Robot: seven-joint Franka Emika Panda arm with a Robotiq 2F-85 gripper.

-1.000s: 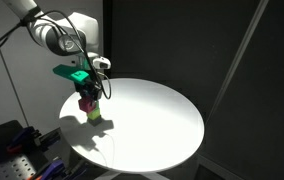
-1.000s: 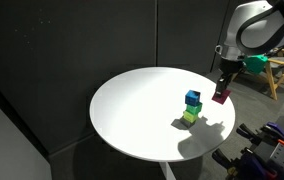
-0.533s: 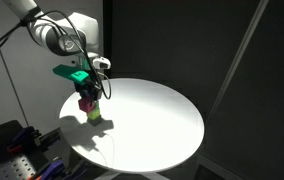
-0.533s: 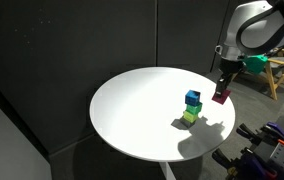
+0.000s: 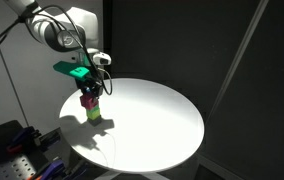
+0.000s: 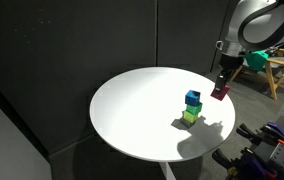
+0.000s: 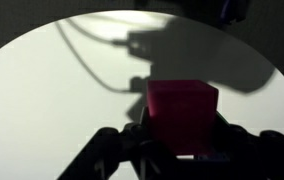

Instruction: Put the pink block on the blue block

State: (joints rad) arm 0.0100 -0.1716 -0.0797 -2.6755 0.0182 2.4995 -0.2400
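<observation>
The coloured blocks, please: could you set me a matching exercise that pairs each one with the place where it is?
Things:
1. pink block
2. blue block
3. green block
4. yellow-green block

Places:
a. resting on the white table, lowest of three
b. held in the jaws, in the air
c. on top of the green one
d. between two other blocks

Pairs: 1-b, 2-c, 3-d, 4-a

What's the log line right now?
gripper: shut on pink block | position: in air beside blue block | stacking: not yet done
</observation>
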